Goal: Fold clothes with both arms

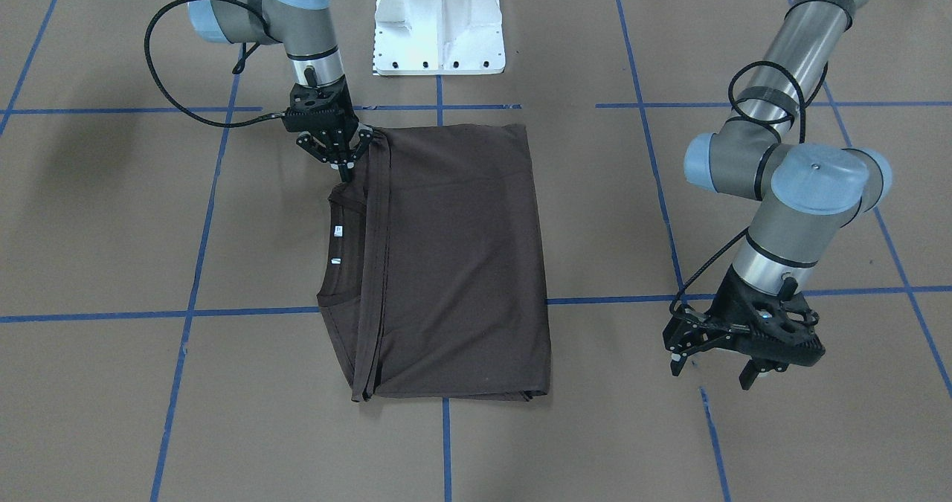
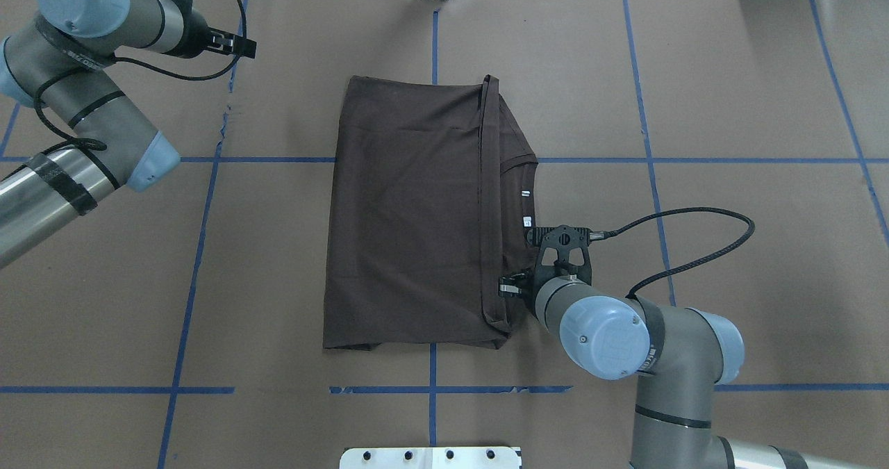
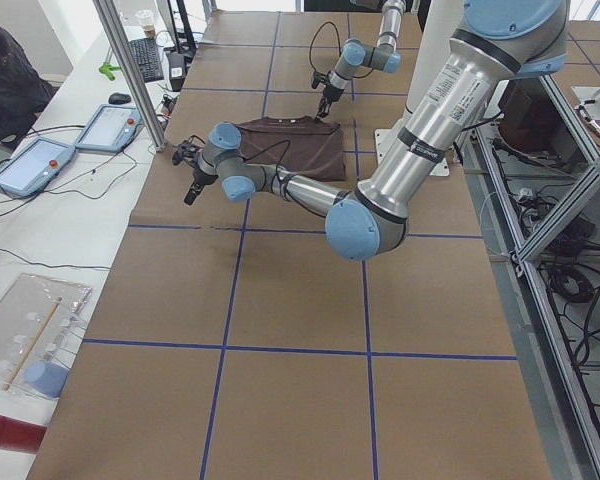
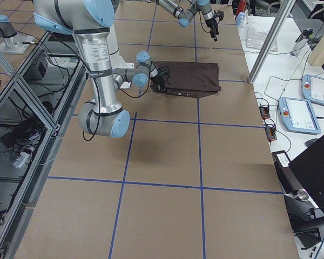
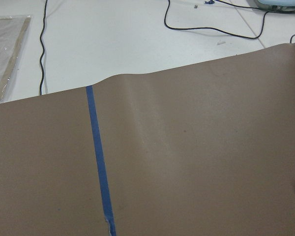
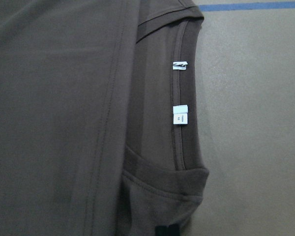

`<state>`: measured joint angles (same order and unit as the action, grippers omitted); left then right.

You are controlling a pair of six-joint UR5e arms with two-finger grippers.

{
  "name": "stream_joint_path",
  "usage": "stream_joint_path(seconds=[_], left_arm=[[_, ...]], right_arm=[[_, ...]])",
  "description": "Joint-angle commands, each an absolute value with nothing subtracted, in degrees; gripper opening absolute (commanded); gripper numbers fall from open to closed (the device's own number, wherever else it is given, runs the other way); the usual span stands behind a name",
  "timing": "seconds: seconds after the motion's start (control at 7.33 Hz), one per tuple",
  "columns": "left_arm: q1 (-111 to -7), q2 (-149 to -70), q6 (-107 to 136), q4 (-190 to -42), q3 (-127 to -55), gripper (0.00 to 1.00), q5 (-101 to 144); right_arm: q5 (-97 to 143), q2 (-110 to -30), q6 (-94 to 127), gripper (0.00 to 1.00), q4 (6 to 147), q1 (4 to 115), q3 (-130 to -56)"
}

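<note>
Presently, T-shirt point(image 1: 454, 264) lies part-folded mid-worktop point(image 1: 111, 413). Right hand point(image 1: 344, 171) appears clamped on its collar-side edge (judged about to let go of the cloth); left hand point(image 1: 710, 375), fingers apart, hovers clear near the operators' edge

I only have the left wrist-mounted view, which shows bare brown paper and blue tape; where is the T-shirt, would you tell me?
Observer: The T-shirt lies folded into a rectangle at the middle of the table, apart from the left hand.
Operator: Is the left hand holding anything?
Observer: No, its fingers are spread open and empty.
Operator: And the right hand?
Observer: The right hand is at the shirt's collar-side corner nearest the robot, with its fingers closed, seemingly on the cloth.
</note>
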<state>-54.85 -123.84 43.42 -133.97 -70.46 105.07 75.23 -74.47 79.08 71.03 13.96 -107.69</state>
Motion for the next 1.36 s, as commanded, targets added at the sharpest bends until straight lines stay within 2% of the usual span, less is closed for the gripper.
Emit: stream_joint_path(seconds=[0.0, 0.27, 0.68, 0.82, 0.95, 1.09, 1.23], left_arm=[[-53.6, -123.6, 47.0, -133.2, -72.3, 1.00, 106.9], [-53.6, -119.3, 48.0, -131.8, -78.4, 1.00, 108.6], [-52.0, -110.2, 50.0, -125.2, -93.3, 1.00, 110.9], [-51.1, -108.8, 50.4, -125.2, -94.9, 1.00, 110.8], [-50.4, -108.7, 51.9, -125.3, -94.9, 1.00, 110.8], [-49.9, -108.7, 52.4, -125.3, -95.0, 1.00, 110.7], [-49.8, -108.7, 52.5, -125.3, -95.0, 1.00, 110.7]], right_arm=[[75.1, -75.3, 78.3, 0.99, 71.0, 13.5, -108.5], [76.6, -74.4, 71.1, 1.00, 71.8, 13.7, -110.2], [76.1, -72.3, 66.3, 1.00, 72.1, 9.9, -110.2], [75.8, -72.1, 65.1, 0.98, 72.0, 9.2, -110.2], [75.8, -71.3, 64.8, 0.57, 72.1, 9.0, -110.2], [75.9, -71.3, 62.3, 0.45, 72.1, 9.1, -110.2], [76.0, -71.4, 59.2, 0.40, 72.1, 9.4, -110.5]])
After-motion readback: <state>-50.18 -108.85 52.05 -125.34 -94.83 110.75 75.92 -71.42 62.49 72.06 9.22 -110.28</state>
